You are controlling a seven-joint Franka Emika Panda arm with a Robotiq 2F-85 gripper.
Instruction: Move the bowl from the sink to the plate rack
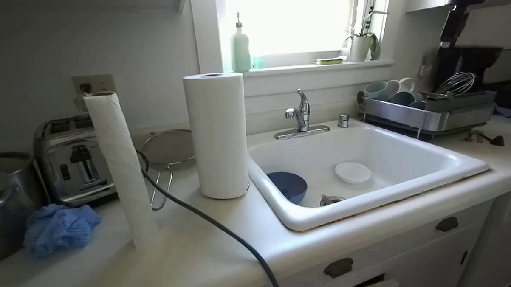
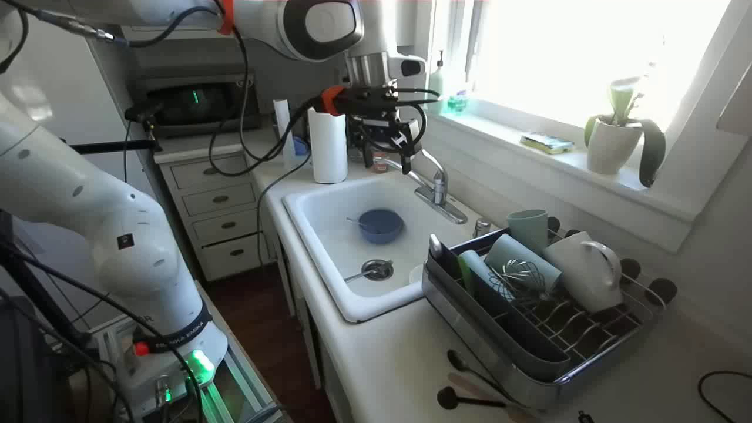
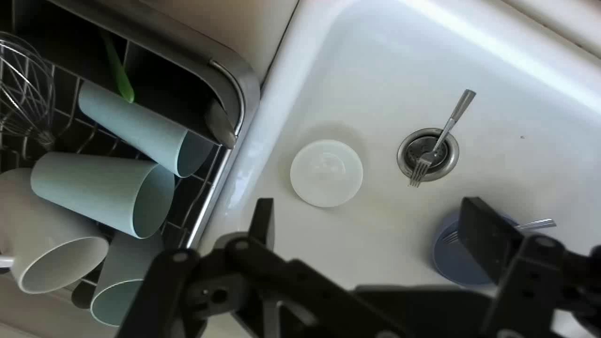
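The blue bowl [image 1: 293, 186] [image 2: 382, 228] [image 3: 450, 258] sits upright in the white sink [image 1: 385, 196] [image 2: 320, 261] [image 3: 375, 108], with a fork in it. In the wrist view a finger hides part of the bowl. My gripper [image 2: 388, 166] [image 3: 368, 206] is open and empty, high above the sink and apart from the bowl. The plate rack [image 1: 424, 116] [image 2: 487, 346] [image 3: 202, 51] stands on the counter beside the sink and holds cups, a white pitcher and a whisk.
A white dish [image 1: 353, 173] [image 3: 326, 173] lies in the sink, and a fork [image 3: 441, 136] crosses the drain. The faucet [image 1: 302, 114] [image 2: 437, 188] rises at the sink's back. A paper towel roll [image 1: 217, 136] [image 2: 328, 147] stands beside the sink. Spoons [image 2: 470, 399] lie before the rack.
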